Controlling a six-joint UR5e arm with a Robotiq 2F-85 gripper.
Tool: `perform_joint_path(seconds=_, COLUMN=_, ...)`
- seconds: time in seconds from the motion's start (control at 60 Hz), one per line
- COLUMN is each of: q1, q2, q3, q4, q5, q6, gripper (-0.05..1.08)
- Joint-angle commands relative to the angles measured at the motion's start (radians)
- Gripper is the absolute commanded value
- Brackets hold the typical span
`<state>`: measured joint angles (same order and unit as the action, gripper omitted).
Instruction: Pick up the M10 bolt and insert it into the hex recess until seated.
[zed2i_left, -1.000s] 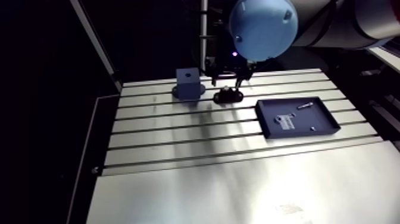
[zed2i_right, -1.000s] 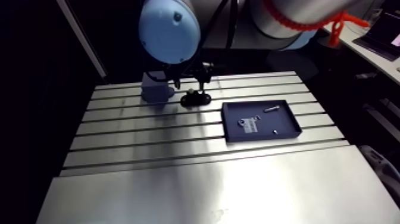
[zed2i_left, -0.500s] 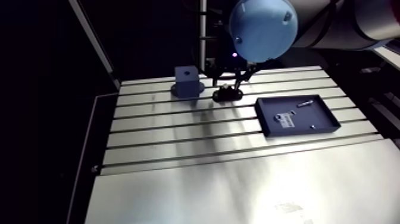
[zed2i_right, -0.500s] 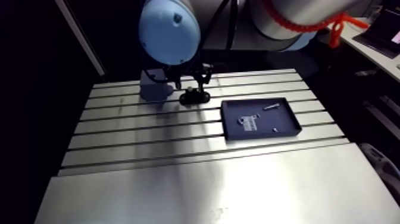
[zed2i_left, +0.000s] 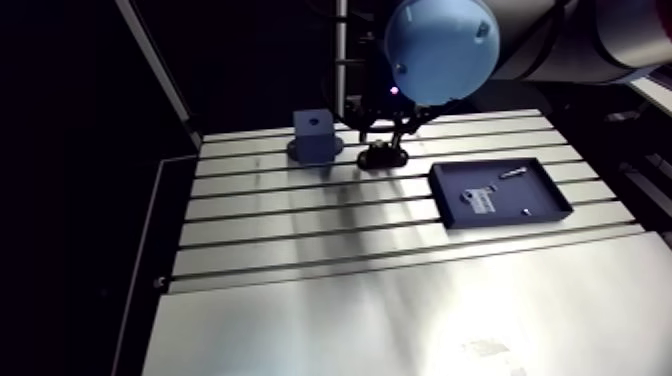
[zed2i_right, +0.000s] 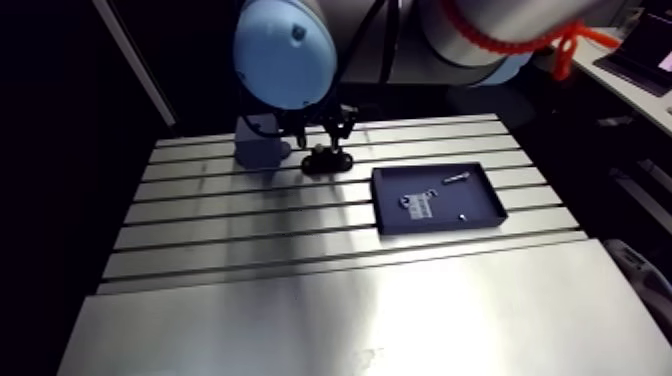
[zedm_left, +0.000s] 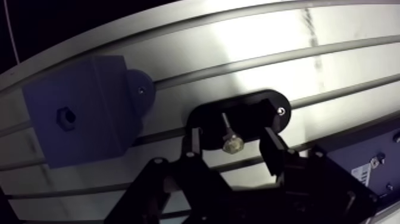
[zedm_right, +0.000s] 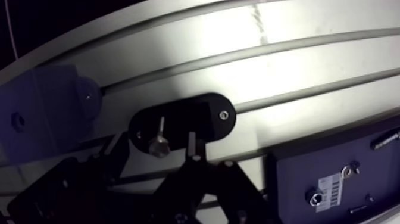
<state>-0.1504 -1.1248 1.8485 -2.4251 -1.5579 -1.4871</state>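
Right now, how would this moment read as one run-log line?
phase: pre-grasp | M10 bolt: standing in black holder, not gripped | pincer: open, straddling bolt | hex recess: empty, in blue block

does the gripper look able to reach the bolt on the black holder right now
Probably yes: the bolt sits on the black holder between the open fingers of the gripper, with nothing else in the gap.

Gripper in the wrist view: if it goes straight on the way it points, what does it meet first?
The gripper straddles the bolt, so its open fingers would likely meet the black holder under it first; depth is unclear.
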Motion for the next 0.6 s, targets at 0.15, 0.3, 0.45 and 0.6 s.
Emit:
perform_joint_path(seconds=0.15, q1=0.002, q2=0.000, q3=0.001, q4=-0.001, q5=0.000, q6=0.000, gripper=0.46)
perform_joint_path(seconds=0.3, q1=0.002, q2=0.000, q3=0.001, q4=-0.001, q5=0.000, q6=0.000, gripper=0.48)
perform_joint_path(seconds=0.45, q1=0.003, q2=0.000, q3=0.001, q4=-0.001, q5=0.002, q6=0.000, gripper=0.51)
perform_joint_path(seconds=0.6, q1=0.003, q2=0.000, q3=0.001, q4=-0.001, q5=0.000, q6=0.000, gripper=0.55)
